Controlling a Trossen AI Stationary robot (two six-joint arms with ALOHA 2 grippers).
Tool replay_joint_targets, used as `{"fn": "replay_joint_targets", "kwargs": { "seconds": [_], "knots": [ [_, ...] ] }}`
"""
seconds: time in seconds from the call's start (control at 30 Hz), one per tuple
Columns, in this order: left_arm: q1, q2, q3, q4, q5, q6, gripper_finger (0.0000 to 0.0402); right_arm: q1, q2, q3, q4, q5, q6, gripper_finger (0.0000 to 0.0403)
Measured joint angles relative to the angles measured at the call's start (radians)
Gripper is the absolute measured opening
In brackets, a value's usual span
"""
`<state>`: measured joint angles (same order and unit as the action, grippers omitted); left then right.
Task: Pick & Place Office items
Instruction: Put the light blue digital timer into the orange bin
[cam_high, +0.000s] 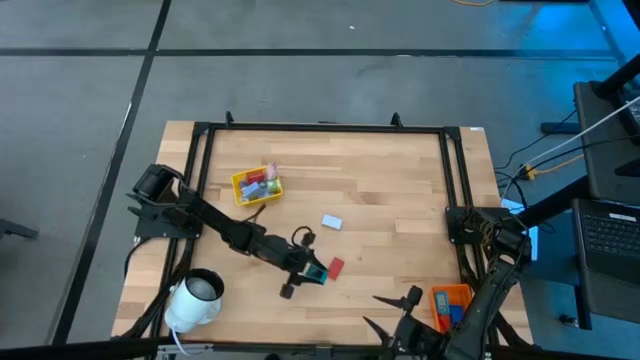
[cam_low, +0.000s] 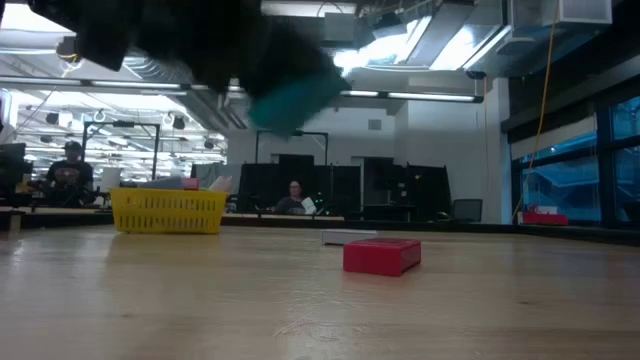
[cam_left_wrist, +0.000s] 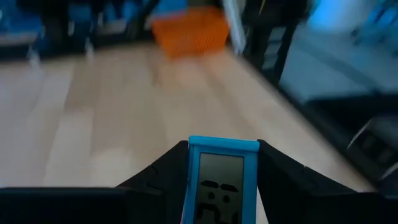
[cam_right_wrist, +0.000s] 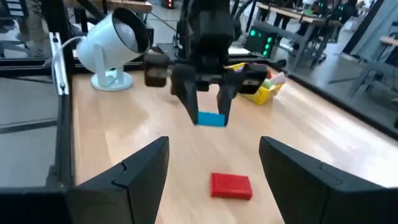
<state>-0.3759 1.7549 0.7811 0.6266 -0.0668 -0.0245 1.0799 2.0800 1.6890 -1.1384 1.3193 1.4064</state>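
the left gripper (cam_high: 313, 272) was closed on a blue item (cam_right_wrist: 211, 119), lifted clear of the table near its front middle; in the left wrist view the item (cam_left_wrist: 222, 180) stood between the fingers with its long axis running out along them; the red item (cam_high: 336, 266) lay flat on the wood just beside the left gripper at about two o'clock, apart from it; judged from this, the coming move turned on the tray: the orange tray (cam_high: 450, 300) lay at about four o'clock from the held item, the yellow tray (cam_high: 256, 186) at about eleven; the right gripper (cam_high: 395, 318) waited at the front edge, fingers spread wide and empty; farther off, a light blue item (cam_high: 332, 222) lay near the table's middle; the yellow tray's contents were too small to sort out; the low view showed the held item only as a blur; a white lamp (cam_high: 196, 297) stood at the front left.
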Motion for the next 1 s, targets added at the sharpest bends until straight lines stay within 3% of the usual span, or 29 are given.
{"fn": "replay_joint_targets", "kwargs": {
  "seconds": [0.13,0.27,0.53,0.67,0.9,1.0],
  "knots": [
    [0.0,0.0,0.001,0.151,0.035,0.004,0.0152,0.003,0.0,0.0,-0.005,0.013,-0.025,0.0256],
    [-0.004,0.0,0.033,0.271,0.072,0.009,0.0152,-0.004,0.0,0.0,-0.014,-0.056,-0.034,0.0256],
    [-0.026,-0.002,0.136,0.352,0.212,0.031,0.0154,-0.075,0.0,0.0,-0.012,-0.162,-0.263,0.0256],
    [-0.03,-0.002,0.137,0.414,0.223,0.044,0.0154,-0.128,0.0,0.0,-0.009,-0.244,-0.292,0.0256],
    [-0.06,0.048,0.137,0.595,0.258,0.063,0.0155,-0.167,-0.002,0.0,-0.005,-0.182,-0.317,0.0256],
    [-0.069,0.071,0.137,0.643,0.255,0.073,0.0154,-0.168,-0.002,0.005,0.004,-0.102,-0.353,0.0256]
  ]
}}
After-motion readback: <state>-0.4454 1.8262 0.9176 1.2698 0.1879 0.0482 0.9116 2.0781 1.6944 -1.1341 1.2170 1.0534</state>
